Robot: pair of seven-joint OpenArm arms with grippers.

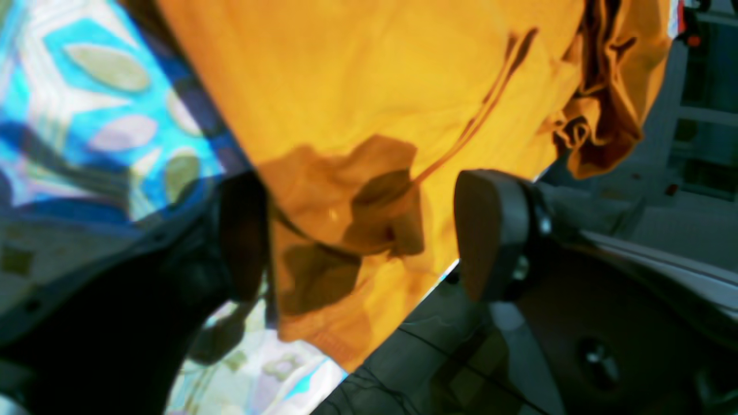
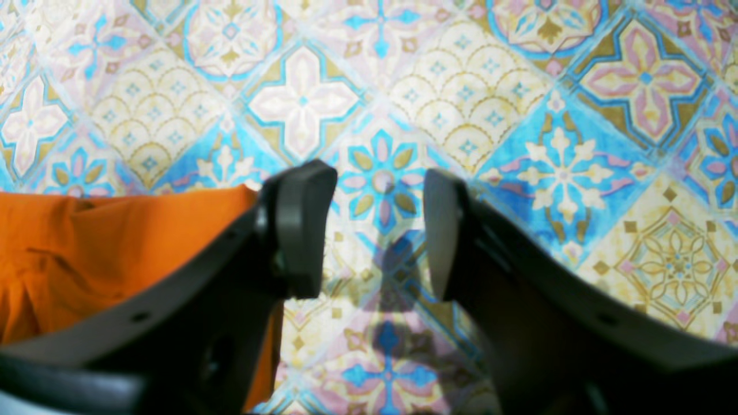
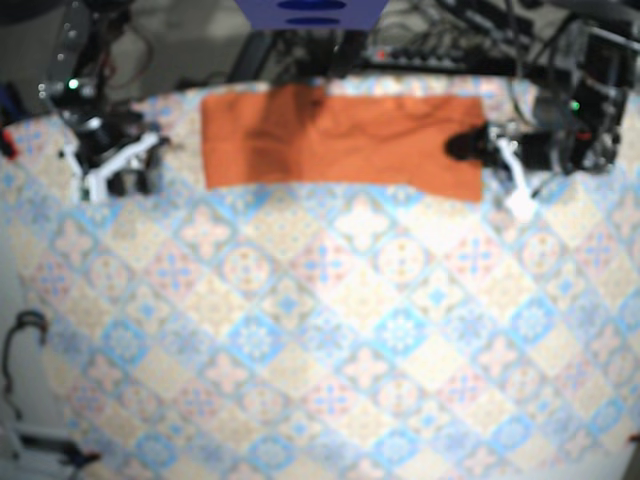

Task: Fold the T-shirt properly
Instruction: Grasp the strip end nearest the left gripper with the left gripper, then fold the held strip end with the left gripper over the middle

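Jaws of the right gripper [image 2: 377, 230] stand apart, with only the patterned tablecloth [image 2: 519, 115] between them. Counted from above, there are two grippers, one orange T-shirt [image 3: 340, 140] and one tablecloth. In the right wrist view the T-shirt lies at the jaws' 9 o'clock, just beside one finger and outside the gap. From above it is a flat, wide band at the table's 12 o'clock edge, with the right gripper near its 9 o'clock end. The left gripper [image 1: 363, 230] is at its 3 o'clock end, jaws also apart, with a rumpled corner lying between them; whether they touch it I cannot tell.
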